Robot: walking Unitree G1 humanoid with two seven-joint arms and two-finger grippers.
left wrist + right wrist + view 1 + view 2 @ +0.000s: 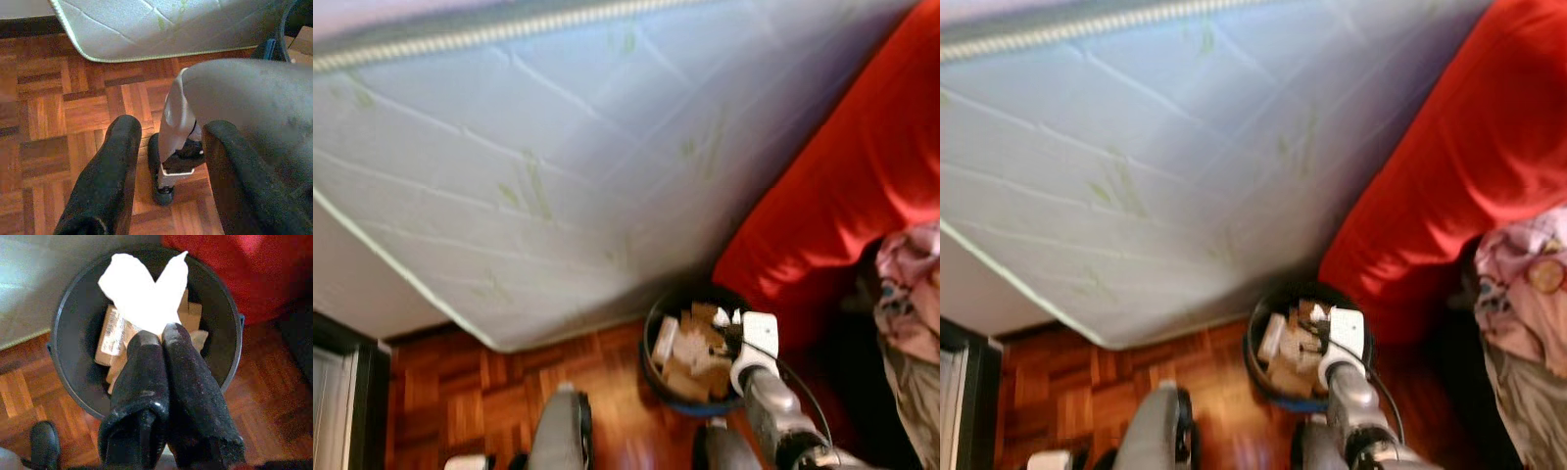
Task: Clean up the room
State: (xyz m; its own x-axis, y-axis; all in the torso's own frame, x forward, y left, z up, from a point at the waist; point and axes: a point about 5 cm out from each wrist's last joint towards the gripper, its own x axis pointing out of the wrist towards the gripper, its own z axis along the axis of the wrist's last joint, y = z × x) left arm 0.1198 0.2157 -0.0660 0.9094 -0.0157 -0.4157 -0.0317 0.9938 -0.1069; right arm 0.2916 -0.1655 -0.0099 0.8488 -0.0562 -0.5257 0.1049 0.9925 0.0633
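We had the right gripper (159, 333) over the black bin (73, 323), fingers pinched together on a white scrap of paper (142, 289) so it would drop onto the cardboard (113, 335) inside, while the left gripper (168, 147) hung idle over the floor (44, 112), fingers apart.

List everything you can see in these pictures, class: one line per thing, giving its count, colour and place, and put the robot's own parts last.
Mattress: one, white with green marks, leaning over the floor.
Cover: one, red, right of the mattress.
Cloth: one bundle, pink patterned, far right.
Bin: one, dark, on the floor by the red cover.
Cardboard: several brown pieces, inside the bin.
Paper: one white piece, over the bin, pinched in the right gripper.
Floor: brown parquet.
Right gripper: black, shut on the paper above the bin.
Left gripper: black, open, low over the floor.
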